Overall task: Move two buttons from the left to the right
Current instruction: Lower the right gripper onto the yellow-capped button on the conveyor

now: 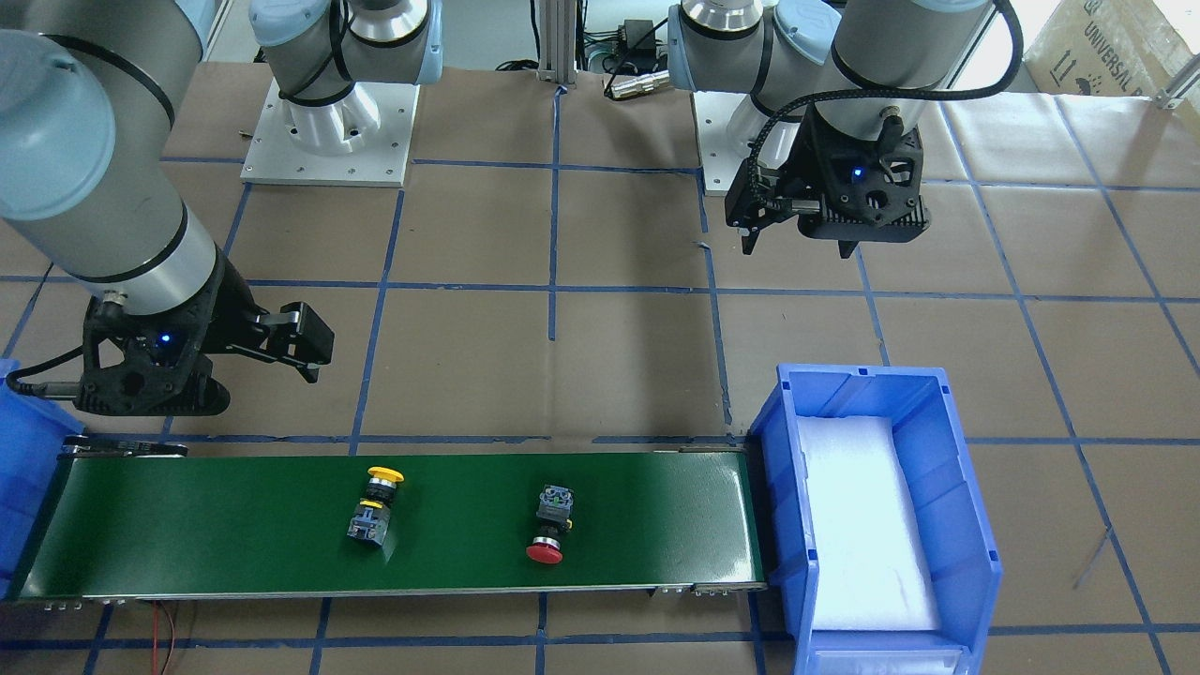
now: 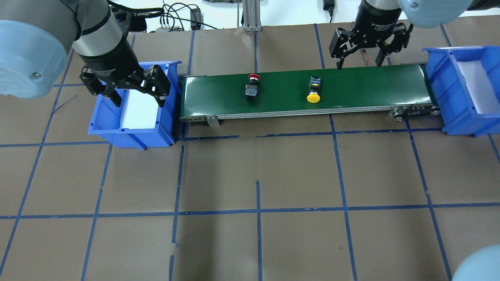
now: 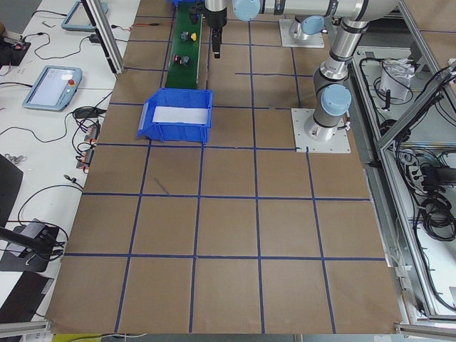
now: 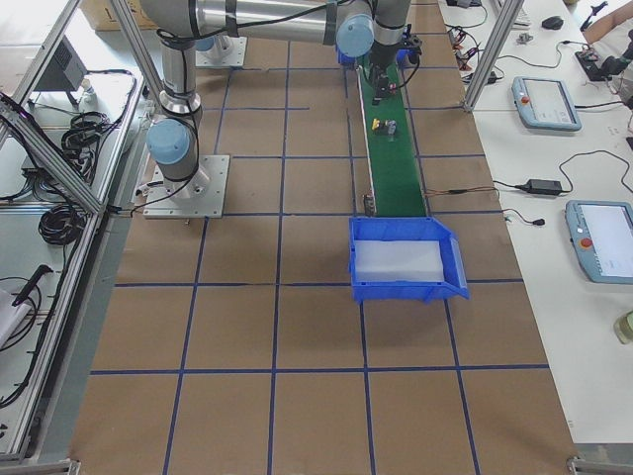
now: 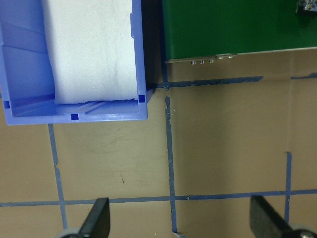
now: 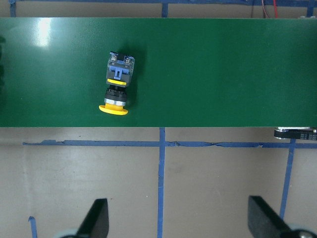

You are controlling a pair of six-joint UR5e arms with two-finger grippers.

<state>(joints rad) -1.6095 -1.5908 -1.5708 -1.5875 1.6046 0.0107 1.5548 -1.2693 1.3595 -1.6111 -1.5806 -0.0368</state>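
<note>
Two buttons lie on their sides on the green conveyor belt (image 2: 371, 82). The red-capped button (image 2: 252, 88) (image 1: 550, 525) is nearer the left end. The yellow-capped button (image 2: 313, 90) (image 1: 375, 506) is near the middle and also shows in the right wrist view (image 6: 118, 84). My left gripper (image 2: 134, 88) (image 1: 799, 242) is open and empty, high over the table beside the left blue bin (image 2: 133, 132). My right gripper (image 2: 359, 58) (image 1: 298, 345) is open and empty, above the table beside the belt's right part, to the right of the yellow button. Its fingertips (image 6: 96, 218) frame bare table.
Each blue bin holds a white foam pad: the left bin (image 1: 778, 441) (image 5: 74, 111) at the belt's left end, the right bin (image 2: 441, 78) (image 1: 19, 441) at its right end. Brown table with blue tape grid lies all around. Arm bases stand behind the belt.
</note>
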